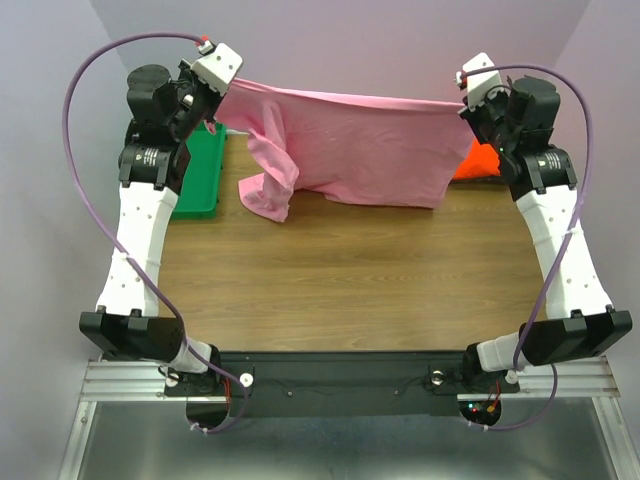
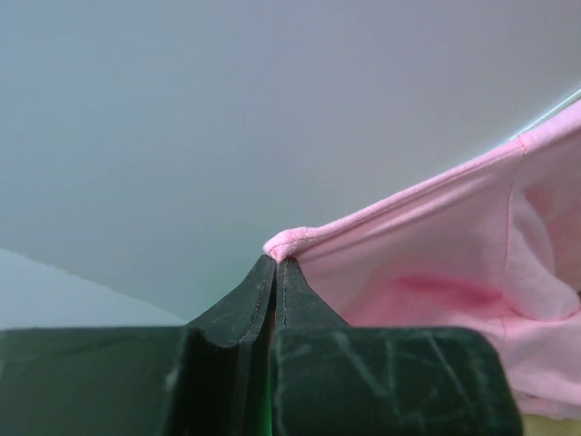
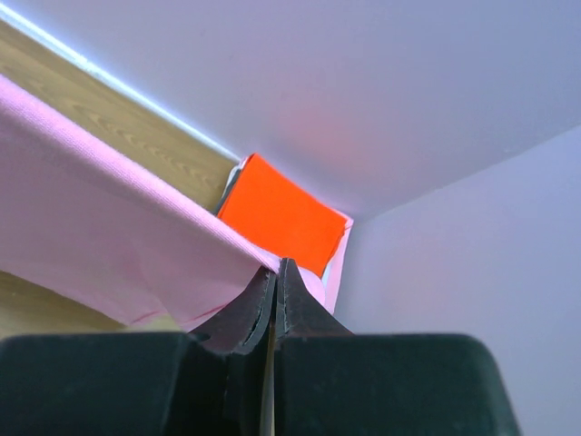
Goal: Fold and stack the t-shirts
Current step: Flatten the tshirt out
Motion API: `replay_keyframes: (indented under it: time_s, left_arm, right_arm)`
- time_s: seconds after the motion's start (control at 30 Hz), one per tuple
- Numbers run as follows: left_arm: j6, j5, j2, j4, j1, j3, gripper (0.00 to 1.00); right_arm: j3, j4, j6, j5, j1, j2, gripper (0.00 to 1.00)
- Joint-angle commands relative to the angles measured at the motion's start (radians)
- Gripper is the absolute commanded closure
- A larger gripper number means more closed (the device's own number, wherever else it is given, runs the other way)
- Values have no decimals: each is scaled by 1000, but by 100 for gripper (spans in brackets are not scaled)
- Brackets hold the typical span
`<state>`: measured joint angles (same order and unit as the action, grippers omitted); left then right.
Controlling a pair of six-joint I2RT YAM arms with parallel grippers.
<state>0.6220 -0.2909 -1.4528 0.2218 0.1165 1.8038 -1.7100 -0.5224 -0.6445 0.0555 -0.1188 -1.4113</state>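
Note:
A large bubblegum pink t-shirt (image 1: 350, 145) hangs stretched in the air between my two grippers, over the far half of the table. My left gripper (image 1: 222, 97) is shut on its upper left corner; the pinched hem (image 2: 289, 241) bunches just above the black fingertips (image 2: 272, 272). My right gripper (image 1: 462, 100) is shut on the upper right corner, where the cloth (image 3: 109, 236) runs off to the left from the tips. One sleeve (image 1: 268, 190) droops down onto the wood. A folded orange-red t-shirt (image 3: 281, 216) lies at the far right corner (image 1: 480, 160), partly behind the pink one.
A green plastic tray (image 1: 205, 175) sits at the far left of the table, partly under my left arm. The wooden tabletop (image 1: 350, 280) spreads toward the arm bases. Plain walls close the back and sides.

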Motion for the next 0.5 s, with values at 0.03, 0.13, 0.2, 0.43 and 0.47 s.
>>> replay_keyframes:
  time_s: [0.03,0.13,0.2,0.43,0.47]
  left_arm:
    - [105,69,100,-92,-17,-7,100]
    - [64,41,115,-85,-17,-12,100]
    - [41,32,118,-70,-18,-6,100]
    - [-177,-40,131,-76,-86,45,100]
    - [-208,-60,126,-79,-95,52,100]
  right_arm:
    - [-76,62,-40,99,18,23,99]
    - [-82,65,-57,104,19,26,99]
    - [-79,65,-67,107,18,34,99]
    - [-115,82,-83,136,19,26,99]
    - [-123,85,-80,139,18,18,99]
